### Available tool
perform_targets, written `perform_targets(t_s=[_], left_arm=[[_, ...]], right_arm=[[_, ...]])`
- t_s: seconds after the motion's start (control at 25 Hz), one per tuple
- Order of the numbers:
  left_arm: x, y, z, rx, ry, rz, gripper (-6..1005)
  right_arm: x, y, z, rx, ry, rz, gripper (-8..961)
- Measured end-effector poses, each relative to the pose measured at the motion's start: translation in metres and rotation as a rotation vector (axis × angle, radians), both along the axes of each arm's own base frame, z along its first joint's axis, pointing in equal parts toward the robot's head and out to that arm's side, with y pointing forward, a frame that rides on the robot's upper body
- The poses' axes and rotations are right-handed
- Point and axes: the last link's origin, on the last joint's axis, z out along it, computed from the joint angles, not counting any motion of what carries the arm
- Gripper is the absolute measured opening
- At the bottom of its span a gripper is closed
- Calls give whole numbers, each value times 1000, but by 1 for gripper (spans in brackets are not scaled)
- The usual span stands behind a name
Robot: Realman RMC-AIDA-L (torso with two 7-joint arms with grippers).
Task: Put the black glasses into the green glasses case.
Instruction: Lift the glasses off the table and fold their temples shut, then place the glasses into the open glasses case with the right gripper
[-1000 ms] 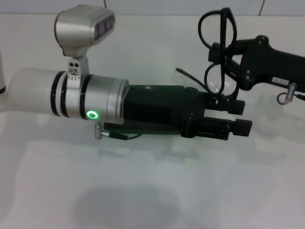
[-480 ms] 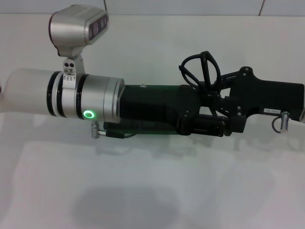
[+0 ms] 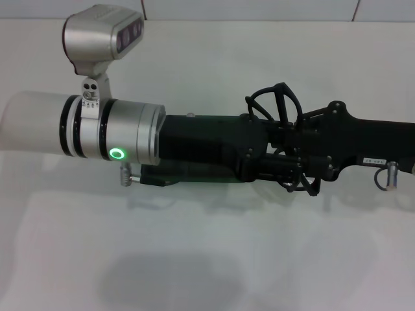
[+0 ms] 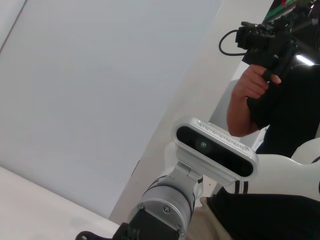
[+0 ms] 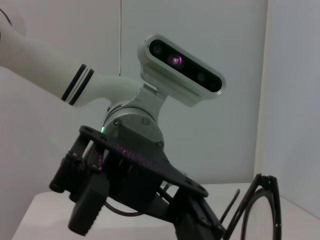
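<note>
The black glasses [image 3: 283, 97] stand on edge in my right gripper [image 3: 293, 133], which reaches in from the right and is shut on them. One rim loops above the gripper and a bit of frame shows below it. The green glasses case [image 3: 194, 171] shows only as a dark green strip under my left gripper [image 3: 285, 170], whose black body lies across it. The two grippers meet tip to tip. In the right wrist view the glasses [image 5: 263, 186] hang beside the left arm's black gripper [image 5: 125, 185].
The white table [image 3: 207, 259] spreads toward the front. The left arm's silver wrist camera [image 3: 104, 35] rises at the back left. In the left wrist view the right arm's camera [image 4: 215, 150] shows, with a person [image 4: 250, 95] behind it.
My right gripper has come down and to the left with the glasses, from high at the back right to the left gripper's tip. The left arm has slid slightly left.
</note>
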Motion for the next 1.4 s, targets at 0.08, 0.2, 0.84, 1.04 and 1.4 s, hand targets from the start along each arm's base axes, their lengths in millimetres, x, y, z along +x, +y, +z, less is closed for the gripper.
perform_targets(t_s=[0.08, 0.2, 0.84, 1.04, 1.4], left_arm=[[0, 0, 0, 1, 0, 1, 651], [-1, 0, 1, 2, 2, 1, 651], [-75, 20, 62, 567, -163, 314, 651], [-107, 29, 73, 793, -118, 470, 651], [-121, 47, 70, 839, -14, 576, 650]], right_arm=[[1, 1, 1, 4, -3, -3, 113], [2, 3, 1, 15, -8, -12, 113], [0, 11, -5, 63, -100, -22, 114], [-28, 16, -22, 67, -280, 49, 115], [-69, 15, -56, 170, -535, 133, 115]])
